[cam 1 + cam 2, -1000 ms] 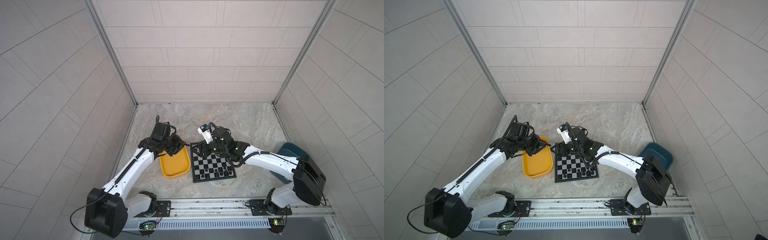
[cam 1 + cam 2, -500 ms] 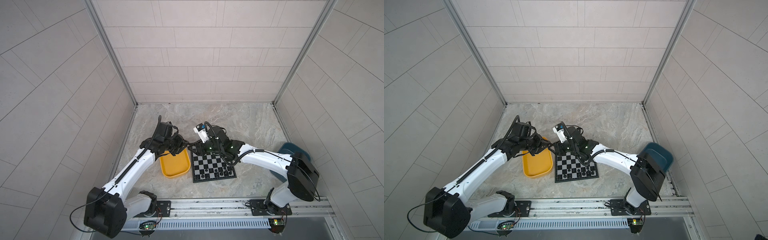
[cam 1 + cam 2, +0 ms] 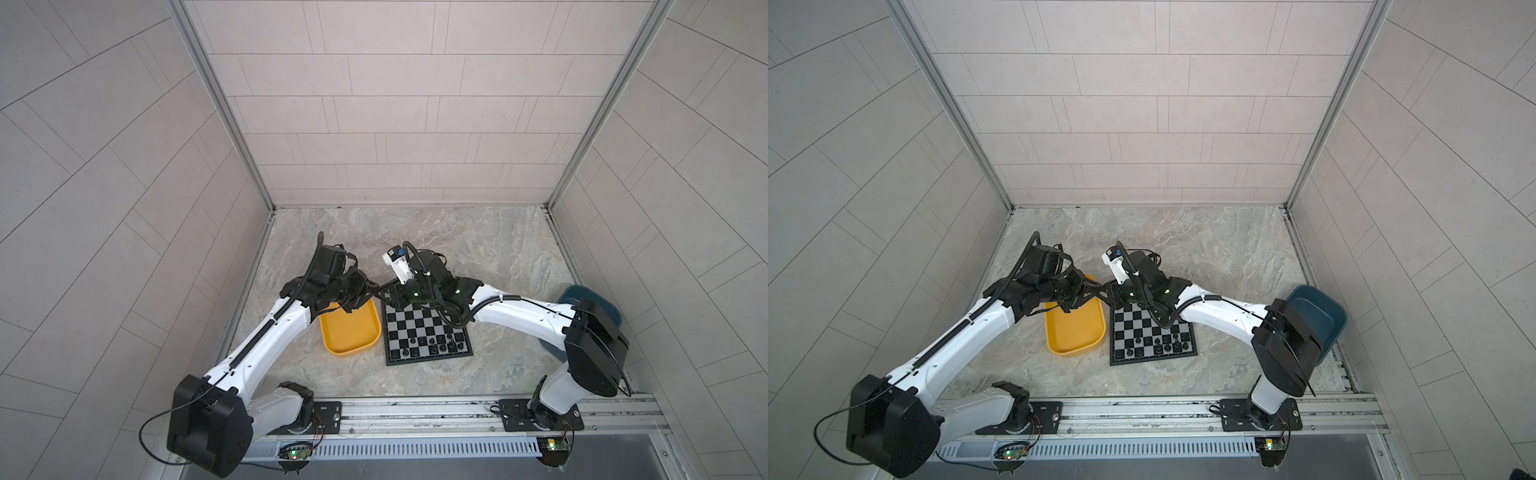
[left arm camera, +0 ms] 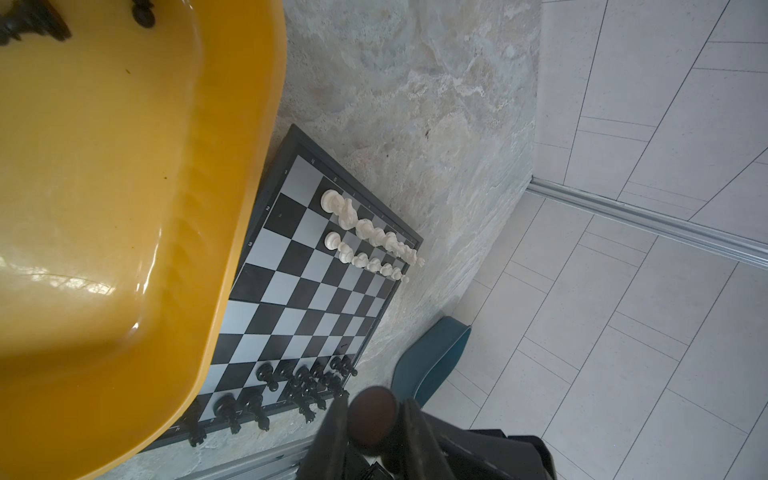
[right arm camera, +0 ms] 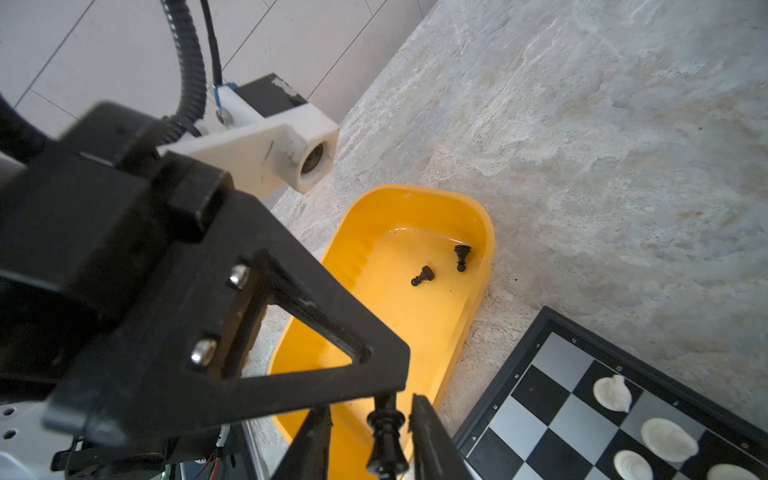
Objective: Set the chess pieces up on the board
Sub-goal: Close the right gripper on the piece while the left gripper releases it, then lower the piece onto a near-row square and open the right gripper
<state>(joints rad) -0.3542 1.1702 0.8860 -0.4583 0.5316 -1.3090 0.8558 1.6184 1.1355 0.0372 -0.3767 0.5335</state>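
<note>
Pinching a black piece (image 5: pixel 386 432) near tray rim (image 5: pixel 491 245), left hand (image 3: pixel 375 291) meets spread right hand (image 5: pixel 370 415).

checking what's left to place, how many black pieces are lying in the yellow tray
2: two small pawns lie close together near one end of the tray. The left arm may hide others.

On the black border of the board (image 5: pixel 540 395), just beside the jaws of the right gripper (image 5: pixel 370 409), small numerals read 1, 2, 3, 4.
</note>
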